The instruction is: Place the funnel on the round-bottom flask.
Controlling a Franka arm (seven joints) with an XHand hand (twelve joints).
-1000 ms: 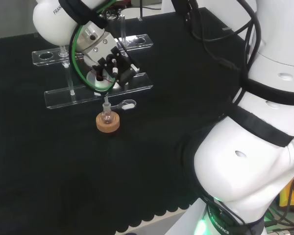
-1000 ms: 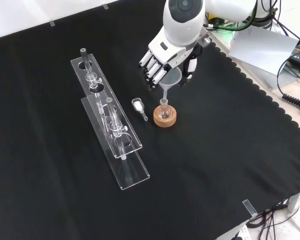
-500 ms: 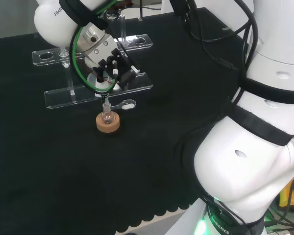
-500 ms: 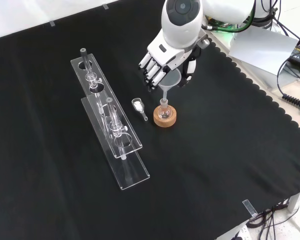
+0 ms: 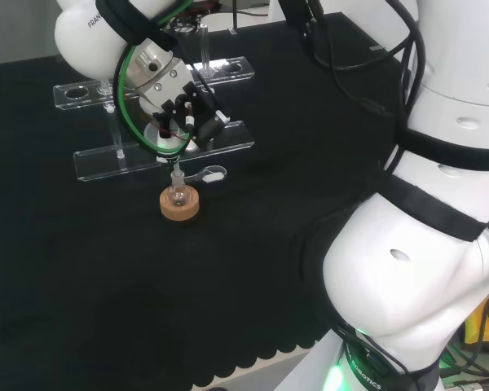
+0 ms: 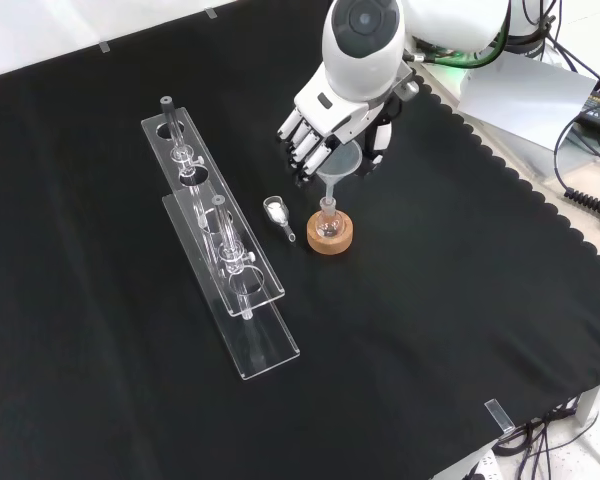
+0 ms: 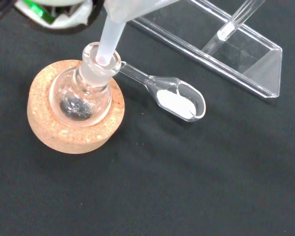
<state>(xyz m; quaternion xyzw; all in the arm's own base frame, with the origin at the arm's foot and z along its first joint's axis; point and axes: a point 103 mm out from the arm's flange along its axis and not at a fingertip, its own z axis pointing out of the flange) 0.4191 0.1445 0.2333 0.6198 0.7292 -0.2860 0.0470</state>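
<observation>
obstacles: scoop (image 6: 277, 213) just beside flask (image 6: 328, 222), rack (image 6: 220, 235) beyond | elsewhere: open cloth (image 6: 460, 300)

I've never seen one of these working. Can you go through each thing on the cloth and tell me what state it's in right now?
Hand: fingers curled round the funnel's cone, holding it.
Funnel: upright, stem tip inside the flask's neck.
Round-bottom flask: upright on its stand, with the funnel's stem in its mouth.
Cork ring: flat on the cloth, carrying the flask.
Glass scoop: lying beside the cork ring, white powder in its bowl.
Clear rack: standing on the cloth, untouched.

Black-cloth bench (image 6: 460, 330): clear rack (image 6: 220, 250), spoon (image 6: 278, 214), cork ring (image 6: 331, 234)
</observation>
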